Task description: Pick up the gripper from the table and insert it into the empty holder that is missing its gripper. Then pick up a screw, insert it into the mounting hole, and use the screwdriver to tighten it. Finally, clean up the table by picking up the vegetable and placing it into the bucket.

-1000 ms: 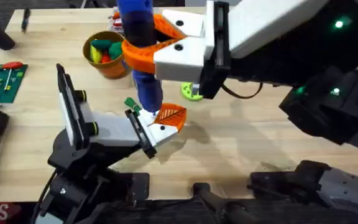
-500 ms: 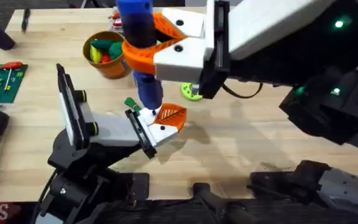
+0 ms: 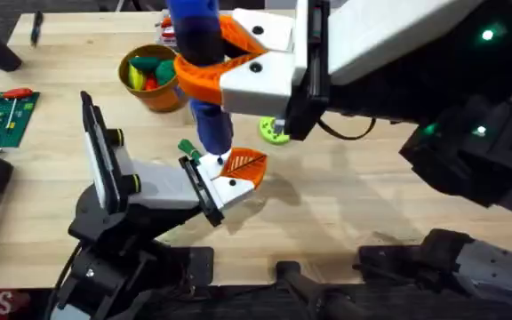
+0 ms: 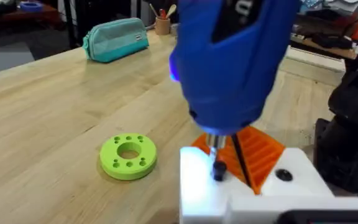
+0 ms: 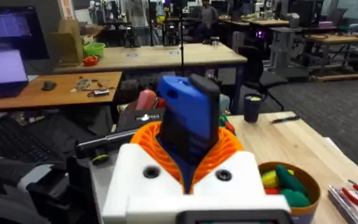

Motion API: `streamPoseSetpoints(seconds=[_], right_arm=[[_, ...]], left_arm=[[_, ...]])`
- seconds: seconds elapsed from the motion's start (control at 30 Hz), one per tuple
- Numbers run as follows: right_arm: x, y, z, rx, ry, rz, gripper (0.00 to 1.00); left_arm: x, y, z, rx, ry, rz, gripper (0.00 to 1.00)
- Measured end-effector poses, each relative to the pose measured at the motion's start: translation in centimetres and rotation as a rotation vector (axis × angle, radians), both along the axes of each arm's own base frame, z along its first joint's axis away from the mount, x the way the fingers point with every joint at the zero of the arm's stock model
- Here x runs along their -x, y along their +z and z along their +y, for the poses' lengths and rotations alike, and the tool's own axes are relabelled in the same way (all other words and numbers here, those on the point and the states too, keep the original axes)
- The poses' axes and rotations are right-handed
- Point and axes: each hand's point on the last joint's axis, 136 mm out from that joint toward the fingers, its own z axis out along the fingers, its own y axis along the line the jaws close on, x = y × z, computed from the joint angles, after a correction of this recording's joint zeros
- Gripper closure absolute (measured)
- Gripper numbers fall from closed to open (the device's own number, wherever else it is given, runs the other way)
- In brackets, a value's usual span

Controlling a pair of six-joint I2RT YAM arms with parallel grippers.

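right pincer clamps blue screwdriver, tip on gripper; green disc beside, bucket behind.

Robotics lab: workbenches, monitors

The small orange ribbed finger on its white base sits seated at the tip of the white boxy holder, against the holder's black bracket plate, low over the counter near its middle. The blue screwdriver stands upright over it, clasped in the right claw, its metal bit pressed down onto a dark screw on the finger's white base. The round orange-brown bucket stands farther back and to the left, upright, with yellow, green and red vegetables inside.
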Motion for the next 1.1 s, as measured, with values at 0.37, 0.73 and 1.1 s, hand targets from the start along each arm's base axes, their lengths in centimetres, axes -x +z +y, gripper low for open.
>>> streamPoseSetpoints(seconds=[0.37, 0.73, 1.1], right_arm=[[0.0, 0.0, 0.0, -0.003, 0.003, 0.019, 0.961], [-0.01, -0.05, 0.01, -0.002, 0.004, 0.028, 0.961], [-0.09, -0.72, 0.09, 0.019, 0.004, 0.057, 0.961]], left_arm=[[0.0, 0.0, 0.0, 0.0, 0.0, 0.0, 0.993], [0.0, 0.0, 0.0, 0.0, 0.0, 0.0, 0.993], [0.01, -0.01, 0.0, 0.0, -0.001, 0.001, 0.993]])
